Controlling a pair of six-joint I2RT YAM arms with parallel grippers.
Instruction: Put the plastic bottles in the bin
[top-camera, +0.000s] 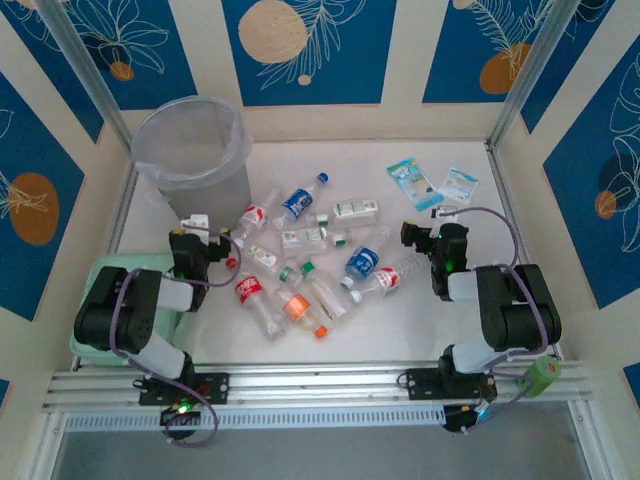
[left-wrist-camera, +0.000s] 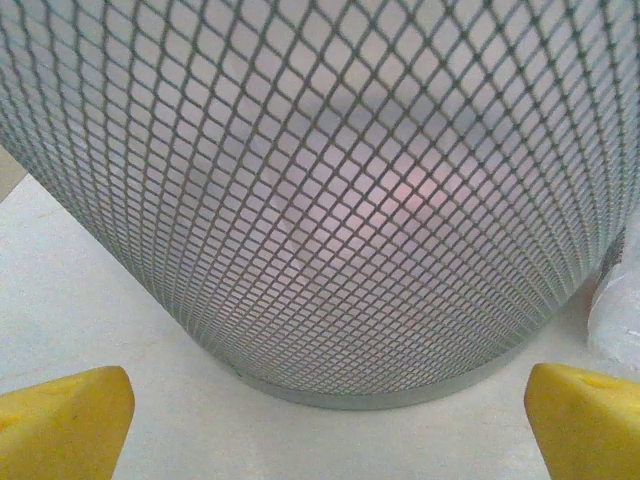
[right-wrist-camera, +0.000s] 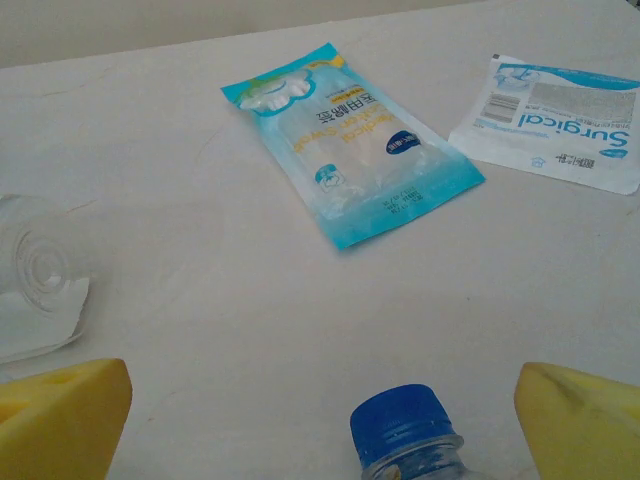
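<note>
Within wide-spread right claw (right-wrist-camera: 322, 420), blue-capped bottle (right-wrist-camera: 403, 432)

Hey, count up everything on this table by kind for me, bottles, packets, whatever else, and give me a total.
plastic bottles: about 12 (they overlap in the pile, so the exact count is unsure)
flat packets: 2
bin: 1
green pad: 1
Total: about 16
</note>
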